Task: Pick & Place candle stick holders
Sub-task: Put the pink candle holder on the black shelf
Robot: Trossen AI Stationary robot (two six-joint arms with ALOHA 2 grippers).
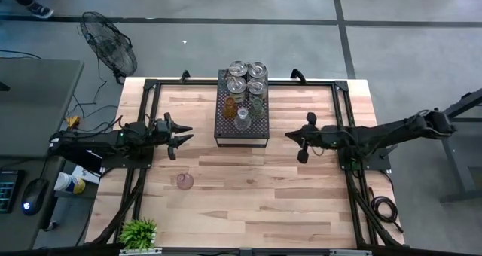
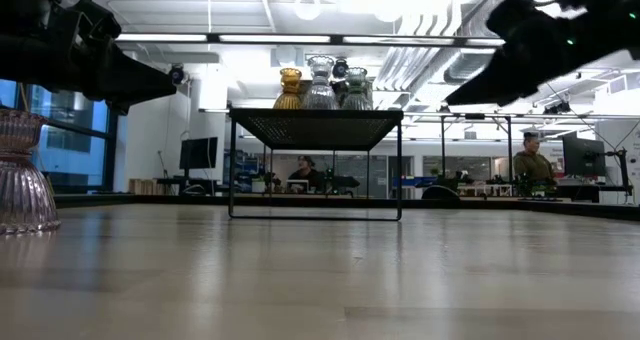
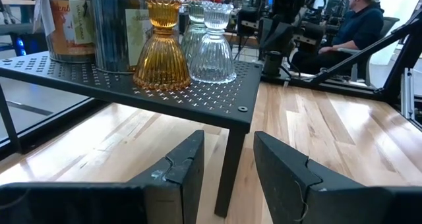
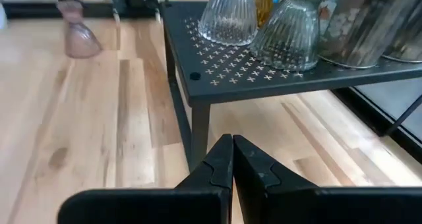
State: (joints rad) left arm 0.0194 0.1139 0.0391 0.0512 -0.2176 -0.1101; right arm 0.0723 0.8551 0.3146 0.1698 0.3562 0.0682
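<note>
A black perforated tray [image 1: 223,128] stands on legs at the table's far middle. On it are several candle stick holders: an amber one [image 3: 161,49], a clear ribbed one [image 3: 212,46] and a greenish one [image 1: 257,104], with silvery round cans [image 1: 238,69] at the back. A pinkish holder [image 1: 184,181] stands alone on the bare wood, base down, nearer the front left. My left gripper [image 1: 186,134] hangs level and open just left of the tray, with nothing between its fingers. My right gripper [image 1: 289,135] is shut and empty, just right of the tray and slanting down a little.
A small green plant [image 1: 138,232] sits at the near left corner. Black frame rails [image 1: 343,120] run along the table's sides. A fan [image 1: 109,49] stands on the floor beyond the far left corner. Bare wood lies in front of the tray. People sit in the room behind.
</note>
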